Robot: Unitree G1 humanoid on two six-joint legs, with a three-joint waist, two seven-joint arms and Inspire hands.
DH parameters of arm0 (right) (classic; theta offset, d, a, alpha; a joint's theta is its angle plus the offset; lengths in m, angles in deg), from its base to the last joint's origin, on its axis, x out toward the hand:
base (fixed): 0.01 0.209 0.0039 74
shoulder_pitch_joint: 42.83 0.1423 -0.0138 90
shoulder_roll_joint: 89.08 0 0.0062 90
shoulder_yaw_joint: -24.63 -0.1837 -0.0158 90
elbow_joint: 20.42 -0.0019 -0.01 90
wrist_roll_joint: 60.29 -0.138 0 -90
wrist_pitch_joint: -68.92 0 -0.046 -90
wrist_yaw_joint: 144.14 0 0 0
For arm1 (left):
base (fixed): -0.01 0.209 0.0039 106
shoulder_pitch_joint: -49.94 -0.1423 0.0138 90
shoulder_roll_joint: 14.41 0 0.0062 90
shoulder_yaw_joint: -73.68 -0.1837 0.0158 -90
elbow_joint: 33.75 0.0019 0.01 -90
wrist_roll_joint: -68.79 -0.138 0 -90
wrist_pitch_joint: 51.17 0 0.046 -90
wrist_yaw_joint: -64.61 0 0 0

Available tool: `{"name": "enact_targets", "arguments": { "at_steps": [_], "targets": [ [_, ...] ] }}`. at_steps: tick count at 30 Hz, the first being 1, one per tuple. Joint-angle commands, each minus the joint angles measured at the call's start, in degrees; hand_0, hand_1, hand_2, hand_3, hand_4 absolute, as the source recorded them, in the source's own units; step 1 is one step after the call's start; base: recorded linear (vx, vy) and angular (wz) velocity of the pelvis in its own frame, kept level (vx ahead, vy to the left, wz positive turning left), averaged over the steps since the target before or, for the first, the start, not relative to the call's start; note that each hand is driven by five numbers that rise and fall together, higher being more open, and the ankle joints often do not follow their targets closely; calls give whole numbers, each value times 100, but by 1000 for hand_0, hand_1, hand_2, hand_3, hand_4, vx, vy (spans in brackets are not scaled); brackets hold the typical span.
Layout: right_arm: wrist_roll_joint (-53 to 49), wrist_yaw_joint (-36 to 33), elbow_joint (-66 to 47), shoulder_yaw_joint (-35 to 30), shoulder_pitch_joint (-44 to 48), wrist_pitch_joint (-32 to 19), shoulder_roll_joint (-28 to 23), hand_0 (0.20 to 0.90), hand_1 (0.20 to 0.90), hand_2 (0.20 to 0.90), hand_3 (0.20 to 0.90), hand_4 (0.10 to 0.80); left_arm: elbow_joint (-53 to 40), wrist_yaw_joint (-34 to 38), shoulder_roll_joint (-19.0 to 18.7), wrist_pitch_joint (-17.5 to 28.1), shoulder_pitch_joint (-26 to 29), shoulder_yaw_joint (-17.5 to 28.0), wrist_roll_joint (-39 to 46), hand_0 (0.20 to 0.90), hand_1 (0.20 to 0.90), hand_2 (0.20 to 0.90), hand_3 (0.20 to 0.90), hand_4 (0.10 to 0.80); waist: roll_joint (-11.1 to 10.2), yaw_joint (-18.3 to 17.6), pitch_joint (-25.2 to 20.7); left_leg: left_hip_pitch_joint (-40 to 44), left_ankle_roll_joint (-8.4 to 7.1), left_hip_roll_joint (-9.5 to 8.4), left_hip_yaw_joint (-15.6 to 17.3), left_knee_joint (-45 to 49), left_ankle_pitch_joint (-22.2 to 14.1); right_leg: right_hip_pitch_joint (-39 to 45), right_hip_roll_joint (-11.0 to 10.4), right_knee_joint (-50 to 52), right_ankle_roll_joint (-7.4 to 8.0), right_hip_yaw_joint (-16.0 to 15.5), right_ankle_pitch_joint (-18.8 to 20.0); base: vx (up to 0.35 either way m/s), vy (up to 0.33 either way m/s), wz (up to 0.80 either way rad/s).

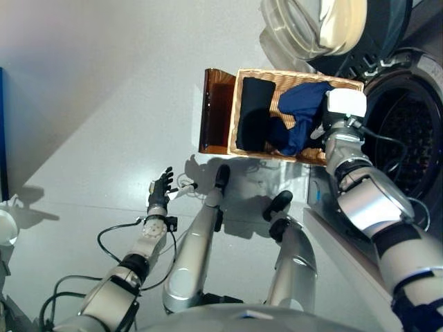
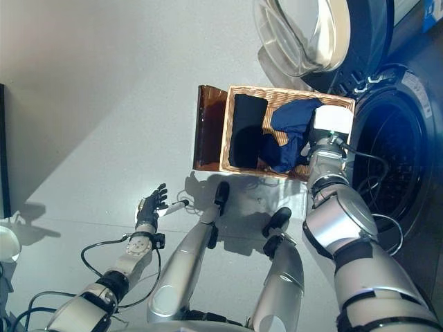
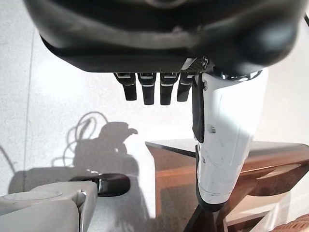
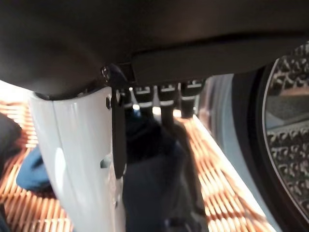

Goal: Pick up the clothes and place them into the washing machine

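A shallow wicker basket rests on a low dark brown box beside the washing machine. In it lie a black garment and a bunched dark blue garment. My right hand reaches into the basket's machine-side end, right at the blue garment. In the right wrist view its fingers stay straight above the blue cloth, the white-covered thumb beside it. My left hand hangs open over the floor, well short of the box.
The machine's round door stands open beyond the basket, and the dark drum opening lies to the right of it. A white round object and a dark panel sit at the far left. Grey floor spreads to the left.
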Motion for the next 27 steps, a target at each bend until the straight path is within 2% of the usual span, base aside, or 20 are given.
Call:
{"name": "enact_targets", "arguments": {
  "at_steps": [1,17,27],
  "targets": [
    [131,-40,143,244,480,44,-372,200,200,200,200,300,-22,120,-100,171,-109,20,-62,900,900,900,900,800,126,38,-61,-202,-383,-15,153,382,-424,449,9,-403,330,103,75,0,0,0],
    [79,-203,120,233,655,57,-483,200,200,200,200,300,9,126,-130,203,-185,7,-37,900,900,900,900,800,143,24,-29,-51,-418,-47,71,237,-341,591,5,-414,338,49,53,0,0,0],
    [-258,-464,-144,22,553,-55,-411,200,200,200,200,300,135,204,-130,221,-231,-4,-31,900,900,900,900,800,37,-83,-114,261,-423,-33,104,56,-312,916,57,-691,376,55,170,0,0,0]
  ]
}}
